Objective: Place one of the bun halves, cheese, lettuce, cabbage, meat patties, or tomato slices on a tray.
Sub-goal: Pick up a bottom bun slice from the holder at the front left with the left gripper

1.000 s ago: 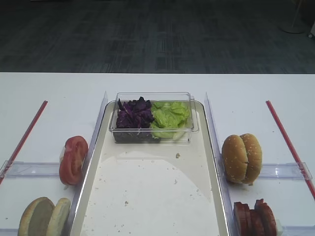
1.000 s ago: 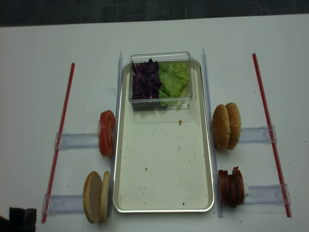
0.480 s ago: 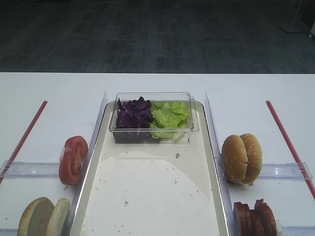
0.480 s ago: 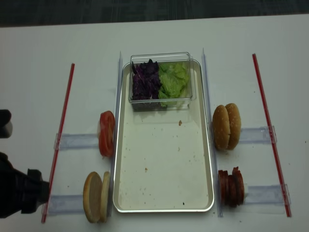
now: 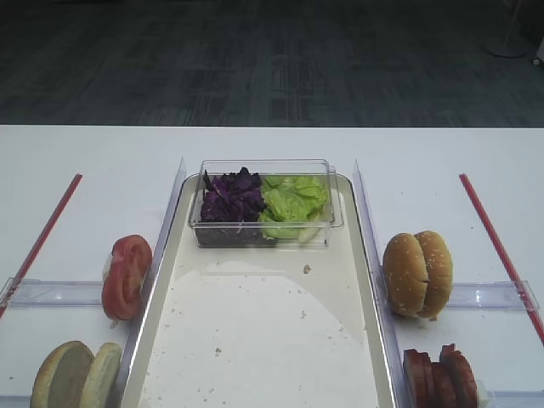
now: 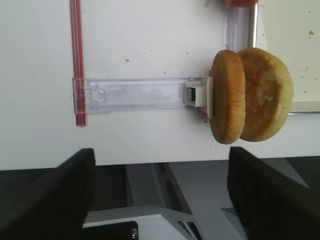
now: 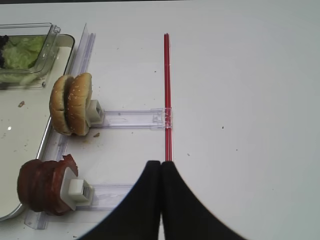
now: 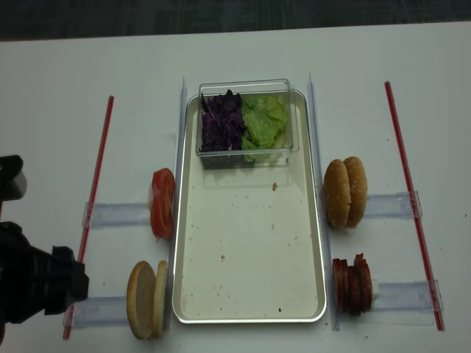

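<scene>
Two plain bun halves [image 8: 147, 299] stand on edge just left of the long metal tray [image 8: 250, 318], whose bottom holds only crumbs. In the left wrist view the bun halves [image 6: 250, 95] sit ahead and to the right of my left gripper [image 6: 160, 200], which is open, empty and over the table's front edge. Tomato slices [image 8: 163, 202] stand behind the buns. Purple cabbage [image 8: 223, 125] and lettuce [image 8: 265, 125] fill a clear box. Meat patties [image 8: 353, 285] are right of the tray. My right gripper [image 7: 161, 166] is part open and empty over bare table. No cheese is in view.
Two sesame bun halves stand on edge right of the tray. The clear box [image 8: 246, 84] rests on the tray's far end. Clear plastic rails [image 8: 118, 215] hold the food, and red strips [image 8: 94, 206] [image 8: 408, 184] run along both sides. My left arm [image 8: 33, 287] fills the lower left corner.
My left arm has come into the overhead view from the lower left and moved right, closer to the bun halves. Nothing on the table has moved.
</scene>
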Tool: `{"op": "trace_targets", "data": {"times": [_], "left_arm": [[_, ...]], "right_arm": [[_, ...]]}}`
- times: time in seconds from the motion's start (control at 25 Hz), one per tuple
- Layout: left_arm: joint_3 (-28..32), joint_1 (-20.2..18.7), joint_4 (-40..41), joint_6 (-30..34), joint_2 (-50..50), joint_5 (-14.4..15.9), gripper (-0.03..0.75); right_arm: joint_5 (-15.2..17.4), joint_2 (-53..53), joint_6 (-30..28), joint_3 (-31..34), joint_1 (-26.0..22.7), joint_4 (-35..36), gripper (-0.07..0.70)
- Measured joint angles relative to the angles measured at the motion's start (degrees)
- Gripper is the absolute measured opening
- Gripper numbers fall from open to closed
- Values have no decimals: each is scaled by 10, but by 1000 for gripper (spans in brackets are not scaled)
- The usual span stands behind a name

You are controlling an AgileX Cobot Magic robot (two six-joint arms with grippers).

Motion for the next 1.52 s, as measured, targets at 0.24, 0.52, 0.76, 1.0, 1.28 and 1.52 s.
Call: {"op": "trace_targets", "data": {"times": [0.24, 0.52, 0.76, 1.0, 1.28, 1.52], "left_arm": [[0, -59, 0, -52, 5, 0, 502], [-4, -215, 34, -186, 50, -28, 494], [-24, -367, 89, -325, 119, -60, 494], [-96, -447, 120, -406, 209, -72, 494], [-126, -461, 120, -439, 289, -88, 494], [-126, -462, 130, -470, 302, -88, 493]], "right_arm": [[0, 0, 0, 0, 0, 0, 364], [0, 0, 0, 0, 0, 0, 364], [0, 0, 0, 0, 0, 0, 364], [0, 0, 0, 0, 0, 0, 364], [0, 0, 0, 0, 0, 0, 364], [0, 0, 0, 0, 0, 0, 364]]}}
